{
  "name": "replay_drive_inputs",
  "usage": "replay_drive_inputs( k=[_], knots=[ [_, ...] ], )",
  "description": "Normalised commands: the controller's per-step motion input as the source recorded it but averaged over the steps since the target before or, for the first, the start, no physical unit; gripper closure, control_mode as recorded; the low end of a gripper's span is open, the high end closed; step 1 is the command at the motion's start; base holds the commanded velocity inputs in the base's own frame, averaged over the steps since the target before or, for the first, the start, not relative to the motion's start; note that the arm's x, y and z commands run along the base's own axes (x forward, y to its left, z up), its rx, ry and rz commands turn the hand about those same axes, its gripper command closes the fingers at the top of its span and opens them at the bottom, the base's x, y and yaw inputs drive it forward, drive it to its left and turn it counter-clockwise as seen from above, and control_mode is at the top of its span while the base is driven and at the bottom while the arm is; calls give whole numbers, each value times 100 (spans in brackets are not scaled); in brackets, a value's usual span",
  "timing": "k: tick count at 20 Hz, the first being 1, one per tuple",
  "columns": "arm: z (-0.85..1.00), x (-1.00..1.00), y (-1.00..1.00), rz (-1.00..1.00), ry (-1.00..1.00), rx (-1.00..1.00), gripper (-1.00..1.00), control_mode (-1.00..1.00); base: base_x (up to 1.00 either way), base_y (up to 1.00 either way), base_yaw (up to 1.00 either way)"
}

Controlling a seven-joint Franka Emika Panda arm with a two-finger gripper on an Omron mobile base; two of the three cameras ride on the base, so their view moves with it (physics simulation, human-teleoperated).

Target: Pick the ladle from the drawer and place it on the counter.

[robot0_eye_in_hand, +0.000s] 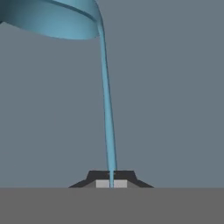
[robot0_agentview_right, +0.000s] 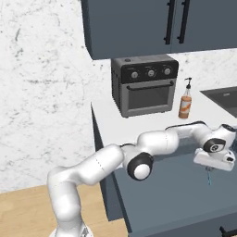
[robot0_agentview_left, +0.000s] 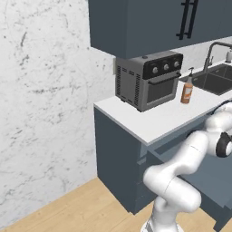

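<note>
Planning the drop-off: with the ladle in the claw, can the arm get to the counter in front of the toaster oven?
Probably yes. The claw is shut on the ladle handle over the drawer; the counter in front of the toaster oven looks bare, the bottle off to one side.

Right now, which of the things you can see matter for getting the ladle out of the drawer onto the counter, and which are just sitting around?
Part of the job:
- thin-handled teal-blue ladle, pinched by the end effector
- open dark slate-blue drawer
- flat white counter

Just lying about:
- dark grey toaster oven
- orange pump bottle
- dark sink
- upper cabinets with black bar handles
</note>
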Motion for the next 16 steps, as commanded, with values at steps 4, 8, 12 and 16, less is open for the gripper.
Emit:
replay_drive_inputs(
  k=[4,8,12,16],
  knots=[
    [100,0,97,-4,-26,-1,100,-100,0,0,0],
    [95,7,100,-8,-32,-2,100,-100,0,0,0],
    [64,39,100,-13,-30,-10,100,-100,0,0,0],
    [13,60,100,-15,-13,-17,100,-100,0,0,0]
  ],
)
